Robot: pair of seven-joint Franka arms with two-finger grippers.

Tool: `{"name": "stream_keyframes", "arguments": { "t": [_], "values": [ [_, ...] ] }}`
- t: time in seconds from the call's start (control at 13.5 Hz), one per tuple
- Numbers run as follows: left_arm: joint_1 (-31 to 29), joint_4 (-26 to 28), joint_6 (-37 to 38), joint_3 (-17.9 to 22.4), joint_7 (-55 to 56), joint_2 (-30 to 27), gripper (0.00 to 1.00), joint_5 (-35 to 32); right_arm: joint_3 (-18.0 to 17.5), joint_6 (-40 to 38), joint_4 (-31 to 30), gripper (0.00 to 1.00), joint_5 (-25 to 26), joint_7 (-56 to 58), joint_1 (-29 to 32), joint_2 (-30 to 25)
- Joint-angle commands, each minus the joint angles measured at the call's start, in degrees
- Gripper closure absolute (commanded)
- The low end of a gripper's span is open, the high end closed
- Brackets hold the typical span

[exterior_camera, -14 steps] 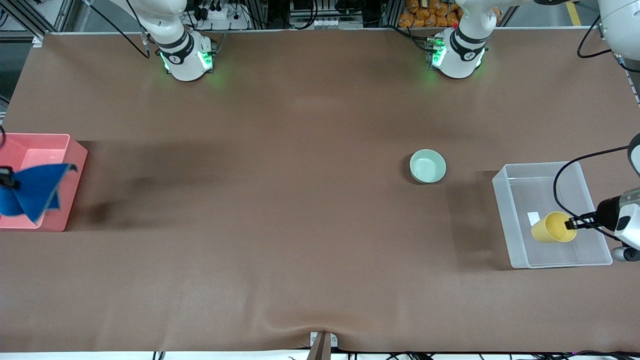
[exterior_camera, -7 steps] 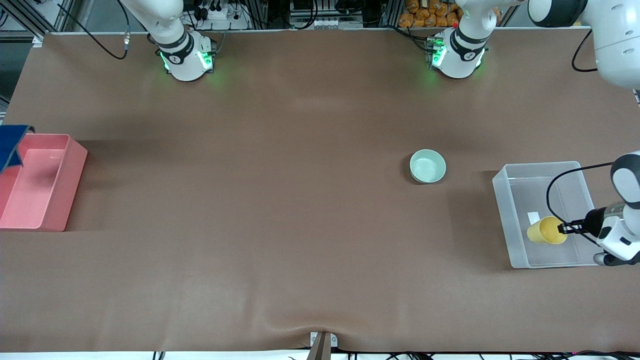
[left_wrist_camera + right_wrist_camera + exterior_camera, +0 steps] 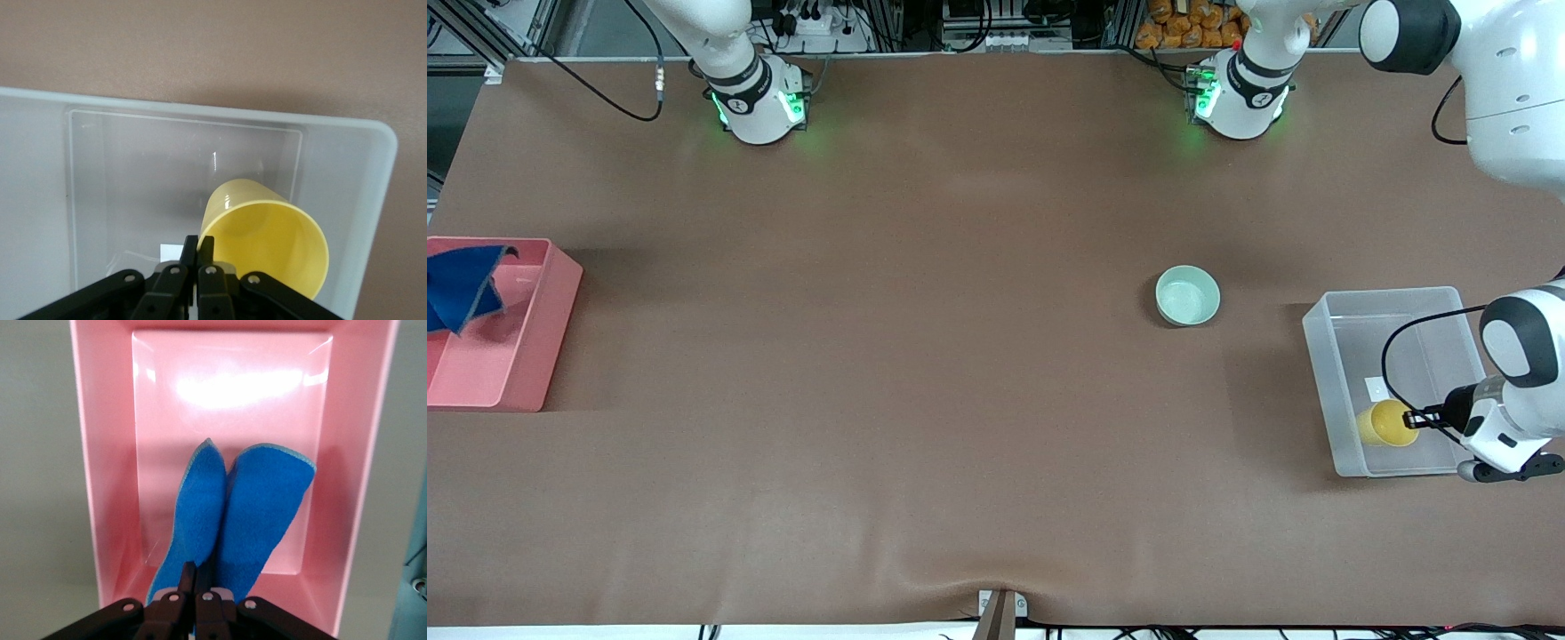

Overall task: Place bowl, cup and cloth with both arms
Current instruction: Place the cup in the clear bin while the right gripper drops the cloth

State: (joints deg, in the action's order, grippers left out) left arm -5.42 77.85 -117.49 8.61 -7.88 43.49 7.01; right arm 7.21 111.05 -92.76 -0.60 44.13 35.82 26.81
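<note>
The cup [image 3: 1382,423], bright yellow and handleless, hangs tipped on its side inside the clear plastic bin [image 3: 1325,356] at the left arm's end of the table, its open mouth turned toward the wrist camera; the left gripper [image 3: 1412,419] is clamped on the cup's rim, one finger inside the mouth and one outside, with the fingers [image 3: 189,257] pressed close together on the thin wall. In the left wrist view the cup [image 3: 267,243] sits over the bin's floor near a corner, beside a small white label stuck to the bottom (only a sliver of it shows). The cloth [image 3: 461,284], royal blue with a grey trim, dangles over the pink bin [image 3: 534,356] at the right arm's end of the table, folded into two hanging lobes. The right gripper [image 3: 195,587] pinches the cloth [image 3: 240,513] at its top fold, fingers [image 3: 187,577] squeezed tight on the fabric, and the lobes hang down over the pink bin's [image 3: 107,520] glossy floor; whether their tips touch it cannot be told. The bowl [image 3: 1187,296], pale mint green, stands upright and alone on the brown table cover [image 3: 925,373], between the two bins but much closer to the clear one, apart from it and a little farther from the front camera than the cup.
</note>
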Motion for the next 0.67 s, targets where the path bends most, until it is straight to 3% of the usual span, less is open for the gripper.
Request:
{"name": "stream_keyframes", "arguments": {
  "t": [0.0, 0.07, 0.15, 0.22, 0.3, 0.44, 0.59],
  "values": [
    [-0.29, -0.69, -1.25, 0.09, -1.96, 1.42, 1.00, 2.12, -1.24, -0.22, 0.74, 1.00, -3.00, 5.42, 3.55, 1.49],
    [-0.29, -0.77, -1.34, 0.09, -2.39, 1.77, 1.00, 2.13, -1.32, -0.48, 0.48, 1.00, -3.00, 6.83, 4.51, 1.66],
    [-0.29, -0.86, -1.34, 0.09, -3.70, 2.12, 1.00, 2.13, -1.32, -0.66, 0.39, 0.88, -3.00, 7.71, 5.22, 2.10],
    [-0.38, -0.86, -1.34, 0.18, -4.76, 2.04, 0.90, 2.04, -1.32, -0.57, 0.47, 0.14, -3.53, 8.16, 5.92, 2.71],
    [-0.55, -1.04, -1.25, 0.18, -5.55, 1.95, 0.77, 2.04, -1.32, -0.75, 0.65, 0.00, -4.40, 8.07, 5.75, 2.72],
    [-0.82, -1.21, -1.25, 0.18, -6.96, 1.60, 0.60, 2.04, -1.59, -3.02, 1.96, 0.00, -4.50, 7.55, 4.18, 0.36],
    [-0.73, -1.30, -0.38, 0.27, -6.97, 0.64, 0.51, 1.78, -1.33, -7.06, 3.63, 0.00, -3.62, 6.15, 0.32, -2.72]
  ]
}}
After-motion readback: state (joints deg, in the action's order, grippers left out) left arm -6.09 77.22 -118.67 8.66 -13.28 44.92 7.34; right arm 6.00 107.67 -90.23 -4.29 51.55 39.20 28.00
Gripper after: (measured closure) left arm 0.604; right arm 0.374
